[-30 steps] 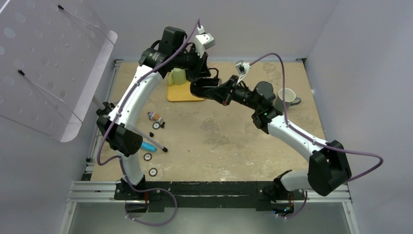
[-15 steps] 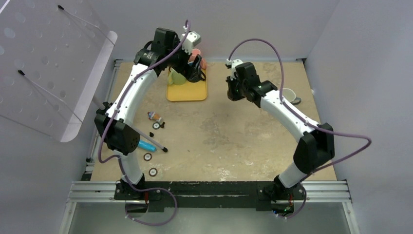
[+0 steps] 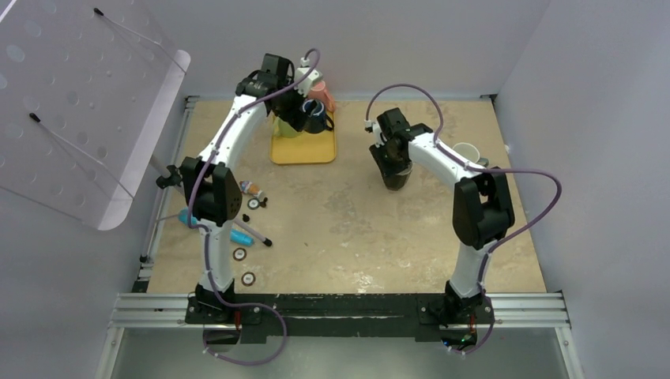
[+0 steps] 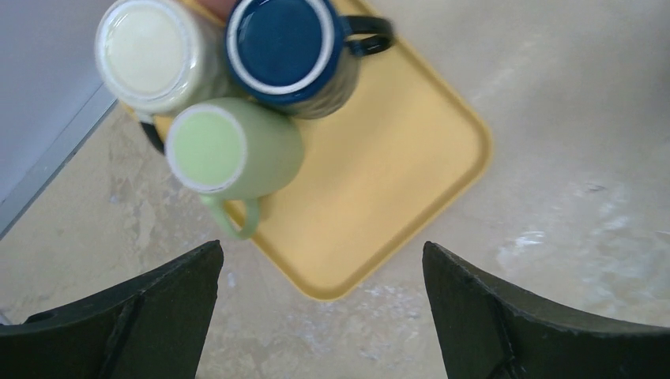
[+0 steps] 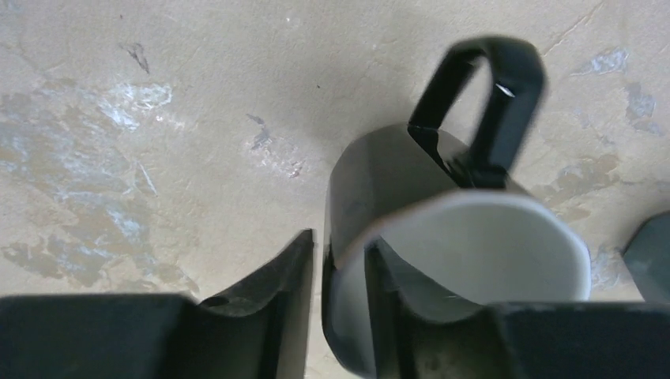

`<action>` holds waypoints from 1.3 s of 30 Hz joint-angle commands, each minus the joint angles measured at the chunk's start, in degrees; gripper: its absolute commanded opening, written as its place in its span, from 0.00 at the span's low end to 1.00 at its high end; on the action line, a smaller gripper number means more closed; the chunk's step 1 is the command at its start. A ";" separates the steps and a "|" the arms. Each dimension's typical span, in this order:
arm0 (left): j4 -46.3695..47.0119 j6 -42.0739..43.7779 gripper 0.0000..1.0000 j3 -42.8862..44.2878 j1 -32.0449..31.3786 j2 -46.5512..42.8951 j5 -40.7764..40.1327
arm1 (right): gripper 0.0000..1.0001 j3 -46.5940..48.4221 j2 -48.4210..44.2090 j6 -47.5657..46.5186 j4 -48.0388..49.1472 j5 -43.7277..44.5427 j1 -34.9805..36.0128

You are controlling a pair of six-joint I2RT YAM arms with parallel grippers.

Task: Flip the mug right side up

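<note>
A black mug (image 3: 397,178) with a white inside stands upright on the table, mouth up, its handle (image 5: 494,103) pointing away from the wrist camera. My right gripper (image 5: 340,241) straddles the mug's (image 5: 379,181) wall, one finger inside and one outside. Its jaws are open, with a slit between the outer finger and the wall. My left gripper (image 4: 321,249) hangs wide open and holds nothing above the near corner of a yellow tray (image 4: 395,174). On the tray stand a green mug (image 4: 237,150), a dark blue mug (image 4: 288,43) and a cream mug (image 4: 150,51), all bottom up.
A pink mug (image 3: 321,91) stands on the back of the tray (image 3: 304,151). A white mug (image 3: 466,154) sits at the back right. Small toy parts (image 3: 253,196) and a blue object (image 3: 237,235) lie at the left, beside a clear perforated panel (image 3: 63,103).
My right arm swung from beside the tray to mid-table, setting the black mug down upright, and its jaws have parted. The left gripper opened wide and drew back over the tray.
</note>
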 commanded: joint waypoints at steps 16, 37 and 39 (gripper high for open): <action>-3.63 17.55 0.84 16.55 9.10 19.86 -0.66 | 0.65 -2.44 -14.00 -0.04 4.73 1.80 -0.37; -2.06 9.63 0.00 5.04 8.33 9.56 -1.59 | 0.65 -9.16 -25.41 4.03 12.73 -1.14 0.39; -3.42 5.19 0.00 2.66 8.29 4.38 2.97 | 0.97 -11.53 -28.95 6.87 18.65 -3.65 1.40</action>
